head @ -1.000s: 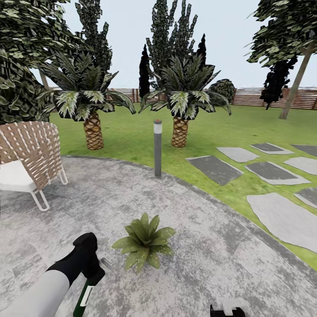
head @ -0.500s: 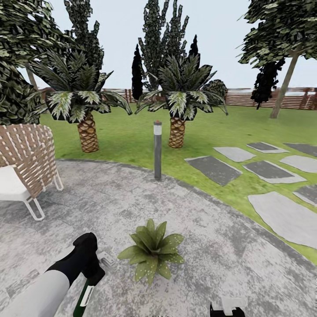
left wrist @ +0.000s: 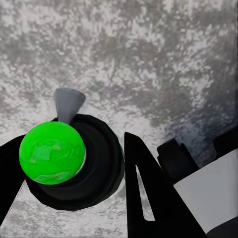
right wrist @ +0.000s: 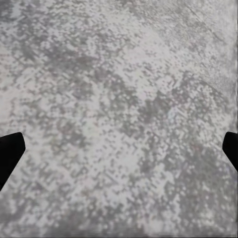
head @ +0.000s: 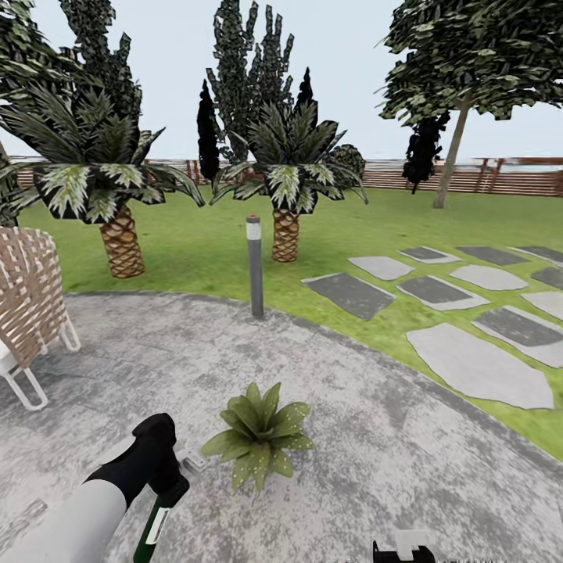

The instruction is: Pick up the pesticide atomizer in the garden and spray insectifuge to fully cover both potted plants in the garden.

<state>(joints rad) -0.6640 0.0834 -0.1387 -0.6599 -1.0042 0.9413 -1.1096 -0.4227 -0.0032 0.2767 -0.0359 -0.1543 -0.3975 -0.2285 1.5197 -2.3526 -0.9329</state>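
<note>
My left gripper [head: 166, 486] is shut on the pesticide atomizer [head: 155, 525], a dark green bottle with a white label strip, held low over the stone patio [head: 375, 438] of the garden. Its pale grey trigger head [head: 192, 461] points toward one of the potted plants [head: 258, 439], a low speckled green rosette just to the right of the gripper. In the left wrist view the atomizer [left wrist: 74, 163] sits between the black fingers [left wrist: 144, 193], its grey nozzle [left wrist: 68, 101] over bare stone. My right gripper [right wrist: 119, 151] is open above the patio, and it shows at the bottom edge in the head view [head: 403, 549].
A woven wicker chair [head: 27, 313] stands at the left edge. A grey bollard light [head: 254, 266] rises at the patio's far rim. Two palms [head: 285, 227] grow on the lawn [head: 203, 250] behind. Stepping stones [head: 477, 363] run off to the right toward a slatted fence [head: 469, 176].
The whole head view has swung to the right, so chair, palms and bollard slid left in the picture. The left arm keeps its hold on the atomizer beside the plant.
</note>
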